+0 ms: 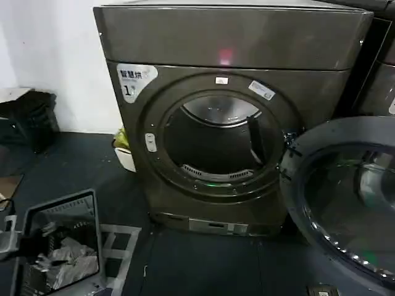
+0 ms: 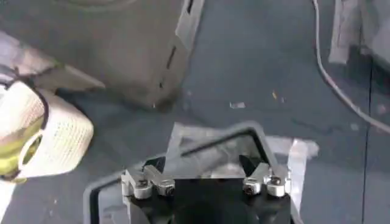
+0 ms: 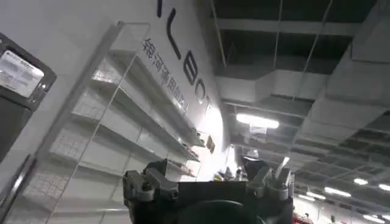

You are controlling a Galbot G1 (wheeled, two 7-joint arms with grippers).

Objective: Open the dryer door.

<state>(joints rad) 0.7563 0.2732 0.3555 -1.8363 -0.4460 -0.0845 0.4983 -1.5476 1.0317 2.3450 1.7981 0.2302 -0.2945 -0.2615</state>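
The dryer (image 1: 234, 43) is a big dark bronze-grey box with a white "1" sticker and a pink-red light, standing in the middle of the head view. Its drum opening (image 1: 216, 139) is uncovered. The dryer door (image 1: 345, 203), a chrome ring around dark glass, is swung wide out to the right, near the floor. My left gripper (image 2: 207, 176) is open and empty, hanging low over a black bin (image 2: 183, 152), with the dryer's lower corner (image 2: 122, 55) beyond it. My right gripper (image 3: 207, 182) is open and empty, pointing up toward the ceiling, away from the door.
A black bin (image 1: 58, 246) of crumpled grey things sits on the floor at the front left. A white mesh basket (image 1: 125, 154) stands beside the dryer's left side. Another dark machine (image 1: 379, 74) adjoins on the right. A cable (image 2: 341, 91) lies on the dark floor.
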